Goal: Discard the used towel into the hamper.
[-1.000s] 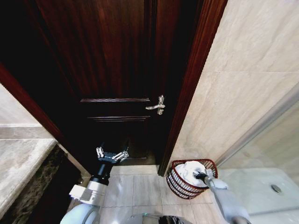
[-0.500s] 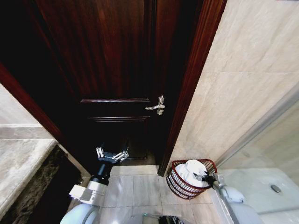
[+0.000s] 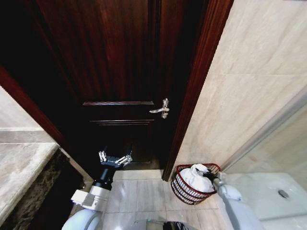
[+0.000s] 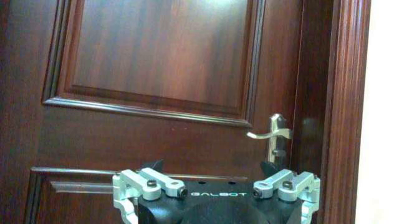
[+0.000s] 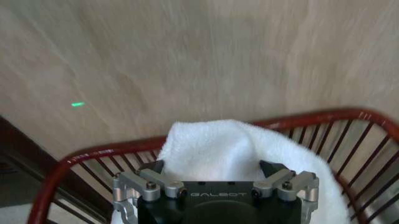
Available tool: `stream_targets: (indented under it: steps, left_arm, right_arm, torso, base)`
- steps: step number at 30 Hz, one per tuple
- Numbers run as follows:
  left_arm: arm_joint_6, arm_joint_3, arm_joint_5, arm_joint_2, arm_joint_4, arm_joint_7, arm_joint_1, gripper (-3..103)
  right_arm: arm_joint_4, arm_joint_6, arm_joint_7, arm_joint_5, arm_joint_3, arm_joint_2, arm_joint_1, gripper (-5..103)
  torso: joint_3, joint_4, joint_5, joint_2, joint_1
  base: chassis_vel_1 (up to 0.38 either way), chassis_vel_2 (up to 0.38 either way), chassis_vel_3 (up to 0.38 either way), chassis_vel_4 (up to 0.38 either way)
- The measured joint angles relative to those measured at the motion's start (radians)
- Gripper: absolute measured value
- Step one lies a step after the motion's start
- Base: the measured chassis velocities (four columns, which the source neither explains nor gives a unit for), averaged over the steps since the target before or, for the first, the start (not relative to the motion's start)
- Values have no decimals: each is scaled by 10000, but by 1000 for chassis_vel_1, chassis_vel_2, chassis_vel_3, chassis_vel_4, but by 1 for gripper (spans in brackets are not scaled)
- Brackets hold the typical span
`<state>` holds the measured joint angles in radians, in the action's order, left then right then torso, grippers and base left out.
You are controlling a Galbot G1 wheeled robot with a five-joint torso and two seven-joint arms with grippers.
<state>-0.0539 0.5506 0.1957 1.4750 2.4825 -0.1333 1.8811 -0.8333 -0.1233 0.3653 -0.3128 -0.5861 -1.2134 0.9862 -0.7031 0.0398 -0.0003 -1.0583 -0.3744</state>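
head view shows the towel (image 3: 194,177), white and fluffy, heaped in the hamper (image 3: 178,188), a round red-brown basket of thin ribs on the tiled floor beside the door frame. right gripper (image 3: 211,178) is at the towel, but i cannot tell if its fingers pinch it; if the loops catch, the cloth could come out or tip the light basket. left gripper (image 3: 115,160) hangs spread open before the dark wooden door (image 3: 120,72).
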Motion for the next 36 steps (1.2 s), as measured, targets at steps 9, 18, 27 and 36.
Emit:
stream_targets:
  steps: [9,18,27,36]
  left_arm:
    - [0,-1,0,0,0,0,0,100]
    - [0,0,0,0,0,0,0,100]
    - [0,0,0,0,0,0,0,100]
    - [0,-1,0,0,0,0,0,100]
  right_arm:
    - [3660,1053,148,817,-128,-375,-1746,100]
    - [5008,765,77,1829,-139,-486,-2594,100]
    - [5300,495,-21,2175,-144,-483,-2800,100]
    - [1852,-69,81,830,-14,-43,-867,100]
  torso:
    - [-5,0,-1,-11,-7]
    - [-8,2,1,-19,-8]
    - [-11,2,2,-23,-9]
    - [-14,0,9,-23,-11]
  base:
    - [0,0,0,0]
    - [0,0,0,0]
    - [0,0,0,0]
    - [0,0,0,0]
